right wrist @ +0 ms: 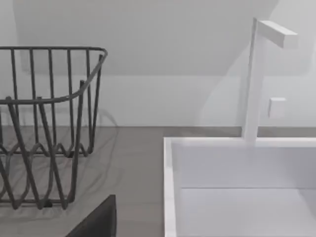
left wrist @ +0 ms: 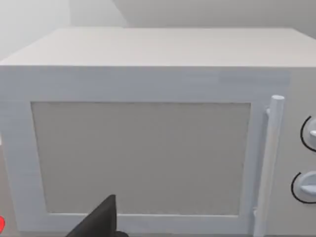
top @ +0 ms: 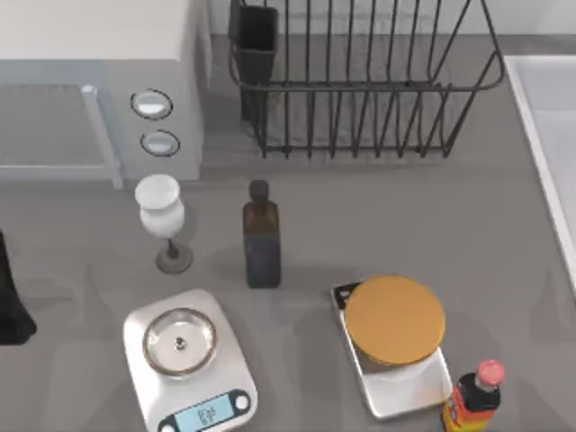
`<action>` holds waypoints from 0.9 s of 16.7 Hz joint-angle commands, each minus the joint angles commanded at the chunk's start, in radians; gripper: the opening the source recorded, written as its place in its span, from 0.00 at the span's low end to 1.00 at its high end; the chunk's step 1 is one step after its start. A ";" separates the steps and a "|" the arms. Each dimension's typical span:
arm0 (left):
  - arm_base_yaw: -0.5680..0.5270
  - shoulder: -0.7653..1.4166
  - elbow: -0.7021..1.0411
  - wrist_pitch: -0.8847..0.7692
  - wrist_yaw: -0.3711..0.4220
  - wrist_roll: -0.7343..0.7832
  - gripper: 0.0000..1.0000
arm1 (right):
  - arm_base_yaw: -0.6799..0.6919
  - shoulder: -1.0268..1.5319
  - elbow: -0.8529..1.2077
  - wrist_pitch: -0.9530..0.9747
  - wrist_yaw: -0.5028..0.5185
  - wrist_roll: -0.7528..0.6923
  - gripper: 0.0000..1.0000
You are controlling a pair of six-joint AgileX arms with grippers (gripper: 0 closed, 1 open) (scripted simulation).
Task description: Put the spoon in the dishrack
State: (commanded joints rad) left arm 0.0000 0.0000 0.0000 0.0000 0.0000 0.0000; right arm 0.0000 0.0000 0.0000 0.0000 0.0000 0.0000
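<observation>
While both arms are parked at the table's edges, the dishrack is seen at the far middle of the table, its utensil cup at its left corner.

From above, a microwave, wine glass, dark bottle, two kitchen scales and a sauce bottle are seen; the left arm is glimpsed at the left edge. At the left wrist, the microwave door is faced, well apart from the rack. At the right wrist, the dishrack is seen beside a white sink. Whether either gripper is spread or pressed together cannot be told.
</observation>
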 joint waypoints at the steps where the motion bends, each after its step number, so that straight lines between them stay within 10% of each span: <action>1: 0.000 0.000 0.000 0.000 0.000 0.000 1.00 | 0.000 0.000 0.000 0.000 0.000 0.000 1.00; 15: 0.000 0.000 0.000 0.000 0.000 0.000 1.00 | -0.381 0.864 0.553 -0.599 0.004 -0.577 1.00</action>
State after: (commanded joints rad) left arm 0.0000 0.0000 0.0000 0.0000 0.0000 0.0000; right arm -0.3806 0.8643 0.5530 -0.5992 0.0037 -0.5765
